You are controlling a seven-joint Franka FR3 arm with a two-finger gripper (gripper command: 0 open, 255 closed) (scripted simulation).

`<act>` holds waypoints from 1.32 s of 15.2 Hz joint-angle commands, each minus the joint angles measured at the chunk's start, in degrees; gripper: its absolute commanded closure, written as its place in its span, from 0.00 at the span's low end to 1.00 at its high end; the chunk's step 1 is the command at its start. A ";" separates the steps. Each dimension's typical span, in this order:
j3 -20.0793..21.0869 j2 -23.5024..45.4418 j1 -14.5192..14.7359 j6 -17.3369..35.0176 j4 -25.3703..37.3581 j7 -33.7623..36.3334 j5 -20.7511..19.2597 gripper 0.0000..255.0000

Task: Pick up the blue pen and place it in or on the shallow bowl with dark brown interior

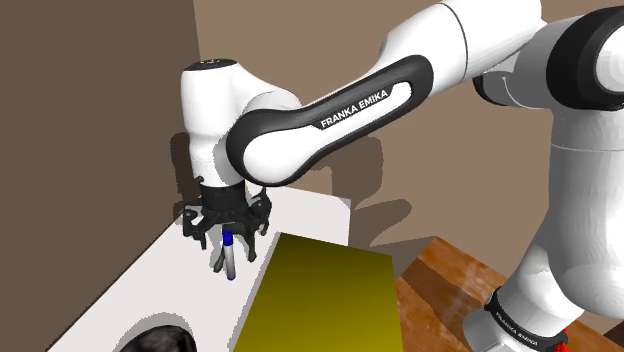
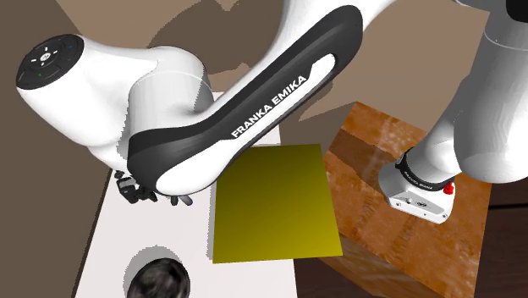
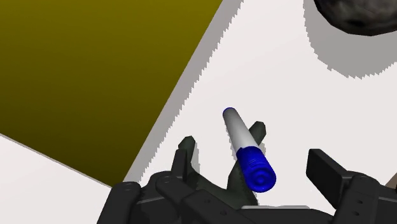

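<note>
the gripper (image 3: 253,160) has jaws spread around the blue pen (image 3: 240,135), not touching; it should centre, then close squarely

The arm (image 1: 365,105) reads FRANKA EMIKA; its base band (image 1: 520,318) seemingly likewise.

White arm (image 1: 212,105), black hand (image 3: 252,154) (FRANKA EMIKA lettering (image 1: 368,105))

Bare tabletop (image 2: 193,229) between mat (image 2: 275,203), bowl (image 2: 161,279)
</note>
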 commanded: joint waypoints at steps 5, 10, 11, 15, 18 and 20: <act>-0.14 0.46 0.20 0.41 0.00 0.22 -0.30 0.00; -0.13 0.45 0.20 0.40 0.00 0.22 -0.29 1.00; -0.13 0.45 0.20 0.40 0.00 0.22 -0.29 1.00; -0.13 0.45 0.20 0.40 0.00 0.22 -0.29 1.00; -0.14 0.46 0.20 0.41 0.00 0.22 -0.30 1.00; 0.13 -0.20 0.05 -0.83 0.69 -0.10 0.20 1.00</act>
